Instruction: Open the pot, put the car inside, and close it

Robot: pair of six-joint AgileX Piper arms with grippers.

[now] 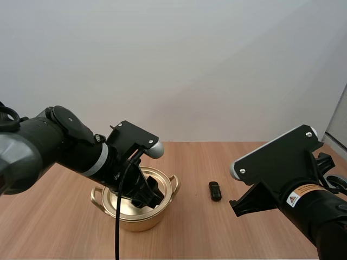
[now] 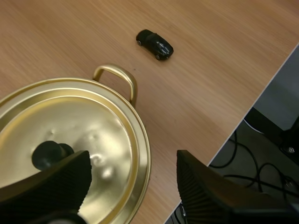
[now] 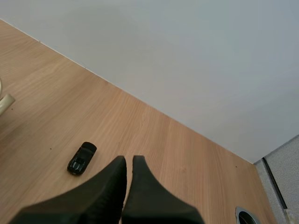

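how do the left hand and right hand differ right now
The left hand is open, its jaws standing apart; the right hand is shut on nothing, one dark wedge. The left hand is over the lid of the pot, near the knob; the right hand is above the table beside the car. Both hold nothing.

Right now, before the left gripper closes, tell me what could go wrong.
1. The knob sits off to one side of the open left gripper, not midway; closing may catch it off-centre and tip the lid.
2. The pot stands close to the table edge; a sideways push could slide it off.
3. The right gripper is shut near the car; lowered like that, it might knock the car away.
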